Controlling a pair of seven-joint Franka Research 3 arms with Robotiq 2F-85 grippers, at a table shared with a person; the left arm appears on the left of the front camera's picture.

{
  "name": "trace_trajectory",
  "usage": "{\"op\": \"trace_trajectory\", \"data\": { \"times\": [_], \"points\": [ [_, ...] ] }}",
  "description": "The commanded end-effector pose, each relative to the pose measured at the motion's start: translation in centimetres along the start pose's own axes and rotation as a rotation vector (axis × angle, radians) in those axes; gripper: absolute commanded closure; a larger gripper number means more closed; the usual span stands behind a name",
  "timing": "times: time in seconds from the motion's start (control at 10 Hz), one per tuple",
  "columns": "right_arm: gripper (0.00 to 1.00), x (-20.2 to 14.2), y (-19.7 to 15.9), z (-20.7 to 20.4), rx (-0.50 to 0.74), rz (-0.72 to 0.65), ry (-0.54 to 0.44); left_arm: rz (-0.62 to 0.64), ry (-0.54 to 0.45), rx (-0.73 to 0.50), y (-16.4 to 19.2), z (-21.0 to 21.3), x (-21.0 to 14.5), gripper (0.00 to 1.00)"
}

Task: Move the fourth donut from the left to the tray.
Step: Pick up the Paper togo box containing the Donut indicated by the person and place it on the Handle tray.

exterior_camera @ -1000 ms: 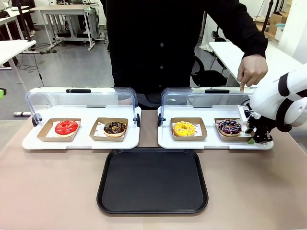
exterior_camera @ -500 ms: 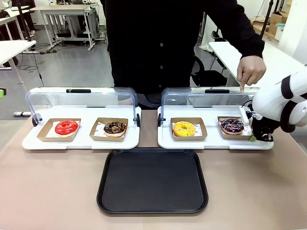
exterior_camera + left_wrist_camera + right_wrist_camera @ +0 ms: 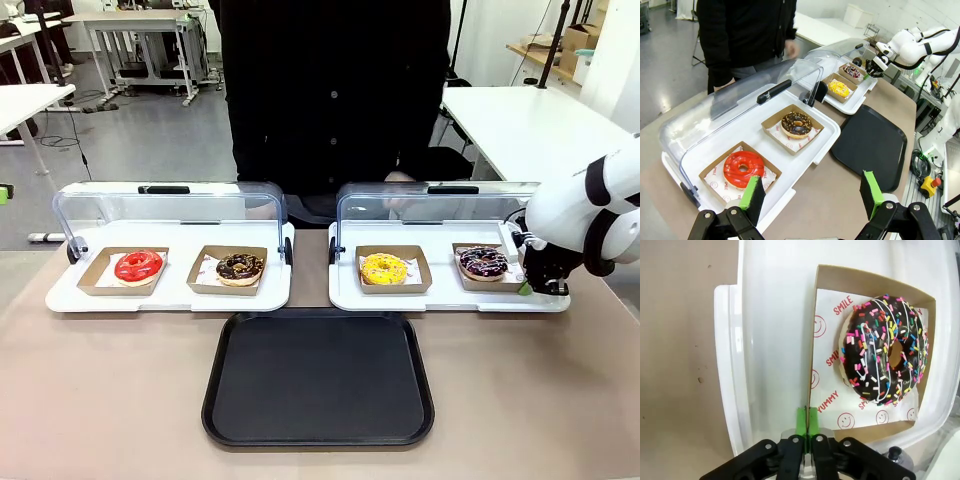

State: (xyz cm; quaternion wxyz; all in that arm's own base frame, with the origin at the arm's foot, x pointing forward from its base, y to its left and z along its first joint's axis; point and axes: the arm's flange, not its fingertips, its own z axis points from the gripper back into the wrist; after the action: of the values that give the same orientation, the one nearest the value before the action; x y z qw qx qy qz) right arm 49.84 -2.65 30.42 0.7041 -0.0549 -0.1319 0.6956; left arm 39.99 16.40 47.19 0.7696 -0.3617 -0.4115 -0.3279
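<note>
Readable in red print on the white paper liner under the fourth donut, inside its cardboard holder: "SMILE" near the upper corner, "YUMMY" lower down, and a partly covered "SMI…" between them, with small smiley faces scattered around. Similar red lettering on the liners beneath the red donut and the chocolate donut, too small to read for certain.

It is a robotics lab set up as a mock bakery counter. White tables and bare grey floor stretch behind, cardboard boxes sit on a shelf, and donuts lie in lidded display trays.
</note>
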Motion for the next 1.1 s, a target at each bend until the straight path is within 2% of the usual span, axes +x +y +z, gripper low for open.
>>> {"op": "trace_trajectory", "data": {
  "times": [0.0,0.1,0.5,0.7,1.0],
  "points": [
    [0.98,0.0,0.0,0.0,0.0,0.001,0.0,-0.011,-0.029,-0.006,0.1,0.0,0.2,0.0],
    [0.98,1.0,0.7,2.0,-0.067,-0.031,-0.012,-0.011,-0.029,-0.006,0.1,0.0,0.2,0.0],
    [0.98,4.4,2.7,7.2,-0.123,-0.028,-0.059,-0.011,-0.029,-0.006,0.1,0.0,0.2,0.0],
    [0.98,7.6,5.2,8.9,-0.074,-0.067,-0.086,-0.011,-0.029,-0.006,0.1,0.0,0.2,0.0],
    [0.98,13.3,8.4,9.3,-0.05,-0.095,-0.065,-0.011,-0.029,-0.006,0.1,0.0,0.2,0.0]
  ]
}}
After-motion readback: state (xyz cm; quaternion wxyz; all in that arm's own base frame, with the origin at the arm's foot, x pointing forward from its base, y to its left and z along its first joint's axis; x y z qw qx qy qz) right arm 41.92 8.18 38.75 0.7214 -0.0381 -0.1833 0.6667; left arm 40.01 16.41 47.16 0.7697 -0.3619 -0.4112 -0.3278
